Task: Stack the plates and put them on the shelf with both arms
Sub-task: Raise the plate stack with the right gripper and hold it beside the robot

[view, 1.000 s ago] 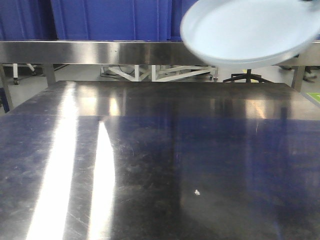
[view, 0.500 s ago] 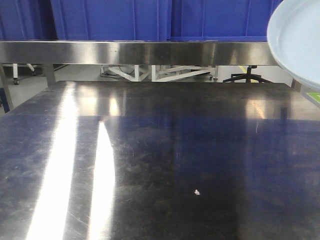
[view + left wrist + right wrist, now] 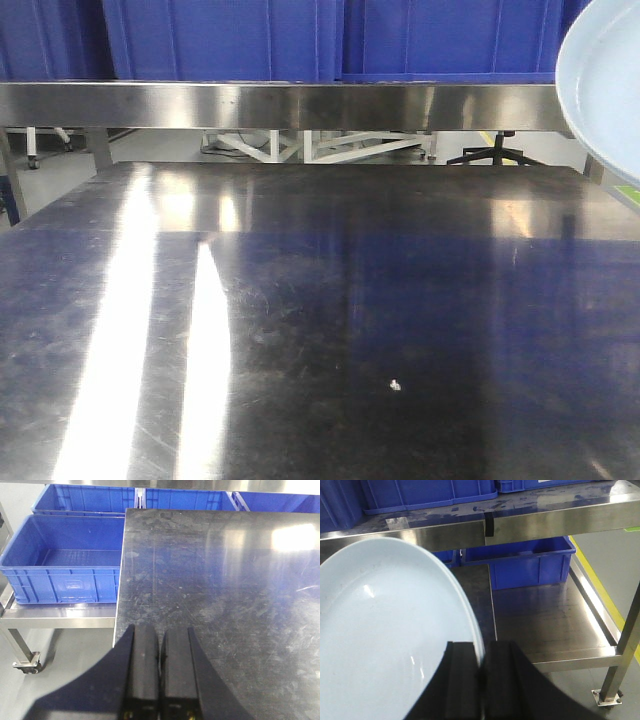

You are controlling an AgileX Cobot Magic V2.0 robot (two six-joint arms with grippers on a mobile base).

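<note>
A pale bluish-white plate (image 3: 608, 90) hangs in the air at the front view's right edge, cut off by the frame, at the height of the shelf rail (image 3: 250, 105). In the right wrist view the plate (image 3: 385, 630) fills the left half, tilted, with my right gripper (image 3: 481, 655) shut on its rim, one finger on each face. The shelf (image 3: 520, 522) runs across behind it. My left gripper (image 3: 160, 640) is shut with nothing in it, hovering above the left edge of the steel tabletop (image 3: 215, 590).
Blue crates (image 3: 220, 40) stand along the shelf top. Another blue crate (image 3: 60, 565) sits on a low rack left of the table, and one (image 3: 530, 562) on a lower steel level to the right. A small white speck (image 3: 396, 384) lies on the tabletop (image 3: 350, 300).
The plate has swung rightward from the upper middle-right of the front view to its right edge, now mostly out of frame. Nothing else has moved.
</note>
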